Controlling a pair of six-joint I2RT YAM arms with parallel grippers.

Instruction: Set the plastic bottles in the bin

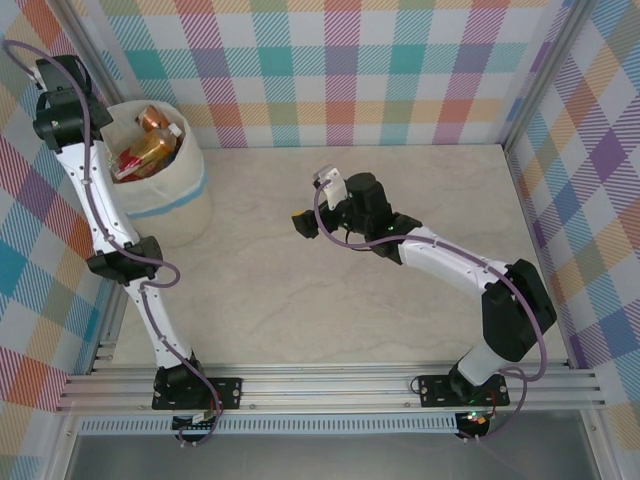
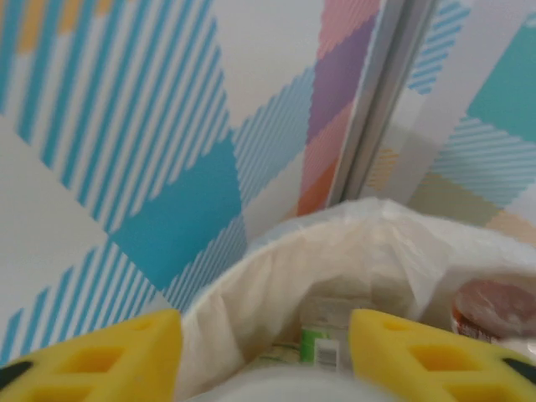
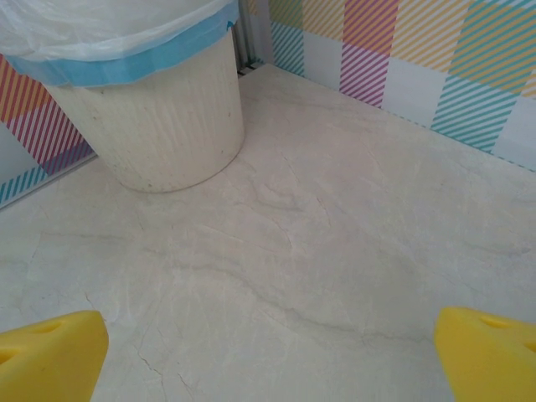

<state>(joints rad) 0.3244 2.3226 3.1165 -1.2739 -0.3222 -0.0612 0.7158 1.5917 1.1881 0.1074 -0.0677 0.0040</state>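
Small clear brown-labelled plastic bottles [image 1: 148, 148] lie inside the round cream-white fabric bin [image 1: 190, 205], light, thin-walled, likely slippery, best pinched across the middle; above the bin the left claw [image 2: 265, 335] stands half-spread, whether gripping anything I cannot tell, and the right claw [image 3: 268, 352], apart from the bin, gapes empty.

A cream-white bin [image 1: 185, 210] is banded in pale blue. The bottles [image 1: 148, 150] inside are labelled in orange-brown and red. The table [image 1: 400, 190] is veined beige marble. The walls [image 1: 350, 70] are checked in striped pastel teal, pink, orange and purple. Yellow fingers [image 3: 50, 356] are seen on the right gripper [image 3: 270, 339].
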